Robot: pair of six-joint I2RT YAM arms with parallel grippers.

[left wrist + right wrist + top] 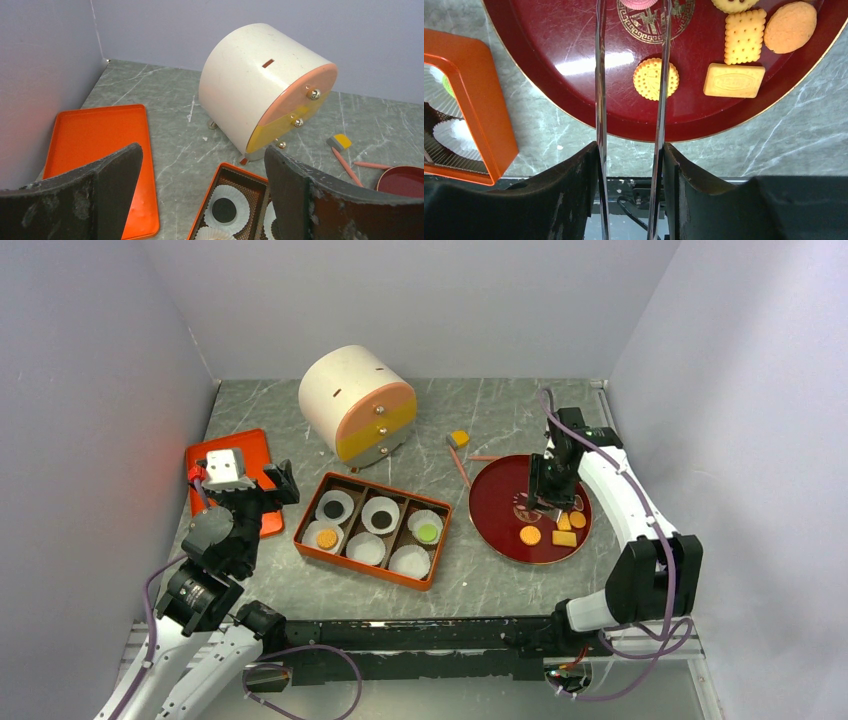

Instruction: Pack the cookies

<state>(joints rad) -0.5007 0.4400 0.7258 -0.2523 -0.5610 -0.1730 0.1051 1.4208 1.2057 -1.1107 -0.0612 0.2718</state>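
Over the round dark-red plate, the right pincer squeezes slim metal tongs – blades flanking a pink round cookie, seemingly to lift it – while the left pincer hangs spread.

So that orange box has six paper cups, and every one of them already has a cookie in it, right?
Not every one. The orange box has six paper cups, but only four hold a cookie: two black cookies, a green cookie and an orange cookie. The other two are empty, as the top external view shows.
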